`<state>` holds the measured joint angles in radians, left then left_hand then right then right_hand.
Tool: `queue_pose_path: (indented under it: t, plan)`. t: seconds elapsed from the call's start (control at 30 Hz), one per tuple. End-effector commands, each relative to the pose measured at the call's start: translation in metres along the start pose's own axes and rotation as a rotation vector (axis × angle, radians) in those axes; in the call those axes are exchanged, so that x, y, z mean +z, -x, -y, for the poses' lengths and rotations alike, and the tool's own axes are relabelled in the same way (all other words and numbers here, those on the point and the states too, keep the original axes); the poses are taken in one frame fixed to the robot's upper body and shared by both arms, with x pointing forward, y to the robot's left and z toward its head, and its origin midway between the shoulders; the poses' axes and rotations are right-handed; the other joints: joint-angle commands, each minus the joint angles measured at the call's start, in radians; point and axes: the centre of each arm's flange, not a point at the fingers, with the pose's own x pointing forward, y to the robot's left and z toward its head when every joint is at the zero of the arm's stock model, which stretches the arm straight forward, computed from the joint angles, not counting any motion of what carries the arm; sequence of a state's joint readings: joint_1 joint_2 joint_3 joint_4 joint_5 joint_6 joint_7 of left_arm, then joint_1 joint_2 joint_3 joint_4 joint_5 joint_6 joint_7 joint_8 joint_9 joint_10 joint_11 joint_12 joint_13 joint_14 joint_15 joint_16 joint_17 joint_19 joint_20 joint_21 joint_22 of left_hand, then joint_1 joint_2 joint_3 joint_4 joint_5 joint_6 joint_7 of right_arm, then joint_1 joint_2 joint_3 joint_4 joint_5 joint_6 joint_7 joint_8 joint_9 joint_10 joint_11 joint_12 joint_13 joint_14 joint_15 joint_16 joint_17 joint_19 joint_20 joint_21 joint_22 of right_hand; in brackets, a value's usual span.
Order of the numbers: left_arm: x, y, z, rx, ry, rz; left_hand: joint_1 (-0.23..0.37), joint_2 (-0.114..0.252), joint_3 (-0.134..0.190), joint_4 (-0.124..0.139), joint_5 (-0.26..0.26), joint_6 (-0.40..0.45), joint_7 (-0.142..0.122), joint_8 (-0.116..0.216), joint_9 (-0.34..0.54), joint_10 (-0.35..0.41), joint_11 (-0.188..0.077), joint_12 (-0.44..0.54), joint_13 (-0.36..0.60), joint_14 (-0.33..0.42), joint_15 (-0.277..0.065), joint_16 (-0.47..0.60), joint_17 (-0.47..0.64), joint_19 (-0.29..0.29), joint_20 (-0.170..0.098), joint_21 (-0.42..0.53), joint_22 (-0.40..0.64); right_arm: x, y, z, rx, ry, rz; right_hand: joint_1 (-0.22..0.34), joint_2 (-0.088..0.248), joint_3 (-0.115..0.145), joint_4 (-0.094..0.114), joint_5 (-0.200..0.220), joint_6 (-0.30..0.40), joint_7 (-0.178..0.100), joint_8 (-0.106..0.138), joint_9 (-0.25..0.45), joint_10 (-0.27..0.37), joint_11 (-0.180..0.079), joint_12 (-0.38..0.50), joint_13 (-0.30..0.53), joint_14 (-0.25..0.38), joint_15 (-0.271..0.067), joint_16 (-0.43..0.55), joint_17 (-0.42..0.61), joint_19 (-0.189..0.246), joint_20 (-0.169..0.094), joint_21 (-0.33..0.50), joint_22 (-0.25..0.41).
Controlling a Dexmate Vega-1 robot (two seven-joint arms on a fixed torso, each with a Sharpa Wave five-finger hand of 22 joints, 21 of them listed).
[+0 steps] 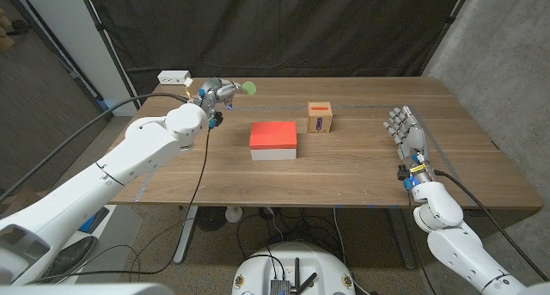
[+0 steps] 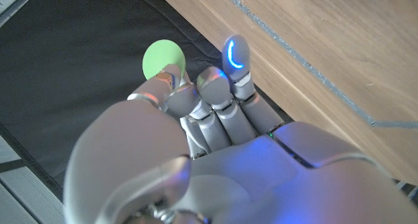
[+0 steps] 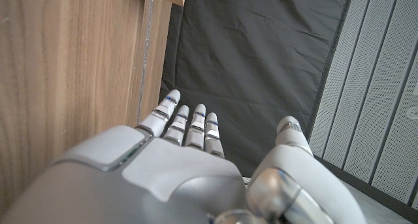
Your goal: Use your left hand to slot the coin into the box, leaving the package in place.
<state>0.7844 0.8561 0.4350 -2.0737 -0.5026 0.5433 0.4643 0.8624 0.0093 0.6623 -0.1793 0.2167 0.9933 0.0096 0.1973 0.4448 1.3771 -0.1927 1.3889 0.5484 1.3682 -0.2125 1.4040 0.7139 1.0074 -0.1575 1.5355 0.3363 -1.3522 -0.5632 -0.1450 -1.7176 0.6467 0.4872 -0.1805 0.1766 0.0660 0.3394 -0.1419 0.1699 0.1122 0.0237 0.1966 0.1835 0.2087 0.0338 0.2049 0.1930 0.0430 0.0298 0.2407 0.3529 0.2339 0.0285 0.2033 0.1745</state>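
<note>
Left hand is raised over the desk's far left area, pinching the green coin between thumb and a finger; the left wrist view shows the coin as a flat disc held at its edge, remaining fingers curled alongside. The coin looks thin, stiff, light and likely slick, so an edge pinch leaving most of the disc free suits slotting it. Red-topped package sits near the desk's middle, untouched. The small wooden box stands just beyond it toward the far edge, with a red mark on its front; the slot is too small to make out. Right hand waits near the right edge, fingers apart, holding nothing.
</note>
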Motion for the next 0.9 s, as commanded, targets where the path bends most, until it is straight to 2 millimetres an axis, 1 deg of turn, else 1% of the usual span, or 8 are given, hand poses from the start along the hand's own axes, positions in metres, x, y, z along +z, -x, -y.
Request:
queue_pose_path:
  t: [0.03, 0.2, 0.3, 0.33, 0.4, 0.5, 0.67, 0.9]
  plan:
    - [0.029, -0.010, 0.008, -0.016, -0.116, 0.035, 0.008, -0.011, -0.006, 0.002, 0.001, 0.052, 0.039, 0.002, -0.002, 0.001, -0.006, 0.008, 0.008, 0.002, 0.000, 0.000, -0.001, 0.002, -0.055, 0.010, -0.001, -0.001, 0.009, -0.001, -0.007, -0.010, -0.001, 0.008, 0.001, -0.003, -0.002, 0.005, 0.008, -0.002, 0.003, 0.003, 0.008, 0.003, 0.000, 0.005, 0.010, 0.002, -0.002, 0.000, 0.005, 0.003, -0.001, 0.003]
    - [0.039, -0.013, 0.012, -0.010, -0.184, 0.042, 0.008, -0.013, -0.007, 0.003, 0.001, 0.053, 0.036, 0.002, -0.004, 0.002, -0.006, 0.008, 0.005, 0.002, 0.000, -0.002, -0.006, 0.003, -0.055, 0.010, -0.004, -0.001, 0.010, 0.000, -0.011, -0.010, -0.001, 0.008, 0.001, -0.003, -0.002, 0.005, 0.008, -0.002, 0.003, 0.004, 0.009, 0.004, 0.000, 0.005, 0.010, 0.003, -0.002, -0.001, 0.005, 0.003, -0.002, 0.003]
    - [0.052, -0.015, 0.017, 0.001, -0.260, 0.060, 0.009, -0.013, -0.007, 0.003, 0.002, 0.054, 0.038, 0.001, -0.006, 0.002, -0.005, 0.009, 0.005, 0.004, 0.000, 0.000, -0.005, 0.003, -0.055, 0.011, -0.005, -0.001, 0.011, 0.001, -0.014, -0.011, -0.001, 0.008, 0.002, -0.003, -0.002, 0.005, 0.009, -0.002, 0.002, 0.004, 0.009, 0.003, 0.000, 0.005, 0.010, 0.000, -0.002, -0.001, 0.005, 0.003, -0.002, 0.003]
    - [0.052, -0.015, 0.017, 0.002, -0.261, 0.060, 0.009, -0.013, -0.007, 0.003, 0.002, 0.053, 0.037, 0.000, -0.006, 0.005, -0.003, 0.004, -0.006, 0.007, 0.000, 0.004, -0.001, 0.002, -0.055, 0.011, -0.005, -0.001, 0.011, 0.001, -0.013, -0.011, -0.001, 0.008, 0.002, -0.003, -0.002, 0.005, 0.008, -0.002, 0.002, 0.004, 0.009, 0.003, 0.000, 0.005, 0.010, 0.002, -0.002, -0.001, 0.005, 0.003, -0.002, 0.003]
    - [0.062, -0.017, 0.020, 0.013, -0.310, 0.075, 0.009, -0.014, -0.007, 0.003, 0.002, 0.055, 0.037, 0.002, -0.006, 0.002, -0.009, 0.012, 0.009, 0.007, 0.000, 0.004, -0.001, 0.002, -0.055, 0.011, -0.005, -0.001, 0.011, 0.001, -0.013, -0.011, 0.000, 0.008, 0.002, -0.003, -0.002, 0.005, 0.008, -0.002, 0.002, 0.004, 0.008, 0.003, -0.001, 0.005, 0.010, 0.002, -0.002, -0.001, 0.005, 0.003, -0.002, 0.003]
    - [0.068, -0.019, 0.023, 0.014, -0.334, 0.082, 0.008, -0.013, -0.007, 0.004, 0.002, 0.053, 0.037, 0.000, -0.007, 0.000, -0.008, 0.014, 0.010, 0.003, 0.000, 0.002, -0.001, 0.001, -0.055, 0.011, -0.005, -0.002, 0.011, 0.000, -0.012, -0.009, 0.001, 0.009, 0.002, -0.004, -0.002, 0.005, 0.008, -0.001, 0.002, 0.004, 0.009, 0.003, -0.001, 0.005, 0.009, 0.000, -0.002, -0.001, 0.005, 0.003, -0.002, 0.003]
    - [0.086, -0.024, 0.033, 0.014, -0.406, 0.114, 0.007, -0.014, -0.008, 0.004, 0.002, 0.053, 0.035, 0.001, -0.008, -0.001, -0.007, 0.016, 0.013, 0.004, 0.000, 0.003, 0.000, -0.001, -0.055, 0.010, -0.008, -0.003, 0.012, 0.000, -0.013, -0.011, 0.000, 0.009, 0.002, -0.004, -0.002, 0.005, 0.008, -0.001, 0.002, 0.004, 0.009, 0.003, -0.001, 0.005, 0.009, 0.003, -0.002, -0.001, 0.005, 0.003, -0.002, 0.003]
    - [0.101, -0.032, 0.044, 0.036, -0.487, 0.142, 0.003, -0.014, -0.007, 0.005, 0.003, 0.055, 0.036, 0.002, -0.007, 0.001, -0.011, 0.018, 0.013, 0.005, 0.000, 0.009, 0.012, 0.000, -0.055, 0.011, -0.011, -0.003, 0.012, 0.001, -0.021, -0.013, 0.002, 0.009, 0.002, -0.004, -0.002, 0.005, 0.008, -0.001, 0.002, 0.004, 0.009, 0.002, -0.001, 0.005, 0.009, 0.002, -0.002, -0.001, 0.005, 0.004, -0.002, 0.003]
